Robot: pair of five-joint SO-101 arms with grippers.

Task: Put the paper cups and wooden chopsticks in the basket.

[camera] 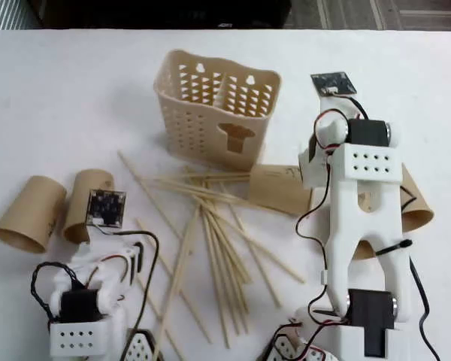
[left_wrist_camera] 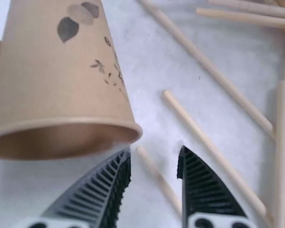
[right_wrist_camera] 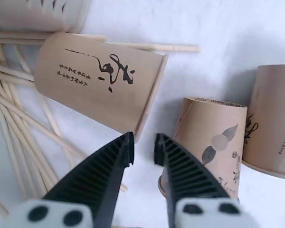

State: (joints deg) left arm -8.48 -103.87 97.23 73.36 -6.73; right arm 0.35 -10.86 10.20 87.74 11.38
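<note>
Paper cup (right_wrist_camera: 99, 80) lies on its side just ahead of the right gripper (right_wrist_camera: 142, 147), rim nearest its barely parted, empty jaws. Basket (camera: 210, 131) stands close beyond, so this arm looks the handier.

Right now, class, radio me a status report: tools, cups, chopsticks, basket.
Left tool open, empty, beside a lying paper cup. Right tool slightly open, empty, over more cups. Chopsticks scattered on table before basket.
</note>
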